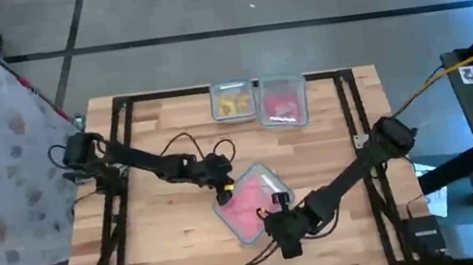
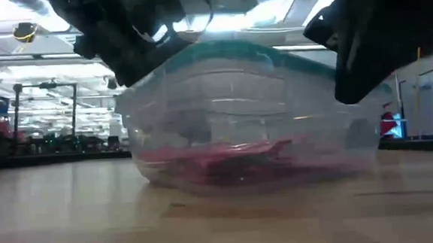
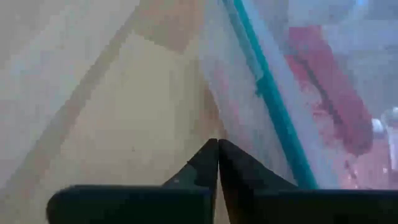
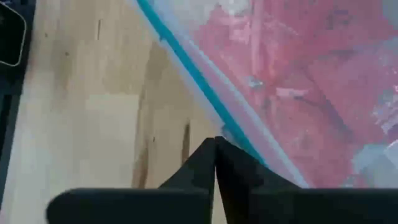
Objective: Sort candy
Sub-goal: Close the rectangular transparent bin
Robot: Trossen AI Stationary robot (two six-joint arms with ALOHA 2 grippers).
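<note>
The large clear plastic tub with a teal rim (image 1: 250, 202) sits on the light wooden table (image 1: 169, 242) and holds the candy (image 1: 244, 206), a layer of flat red and pink wrapped packets covering its floor; no piece lies outside a container in these views. The left gripper (image 1: 221, 178) stands just outside one side of the tub, fingers pressed fully together and holding nothing, with the teal rim running just beyond its tips in its wrist view. The right gripper (image 1: 283, 225) stands at the opposite side, likewise fully closed and empty, its tips at or just beside the rim; contact cannot be confirmed. Beyond both grippers, well apart from the large tub, two small clear plastic containers stand side by side: one with yellow pieces (image 1: 233, 104) and one with pink pieces (image 1: 282, 103). The step in hand appears to be approaching the tub to extract a packet. To perform it well, open the fingers before crossing the rim, enter from above rather than pushing against the wall, and select a single packet lying uppermost. The light tub is likely to slide if nudged, so steady it with the other arm.
</note>
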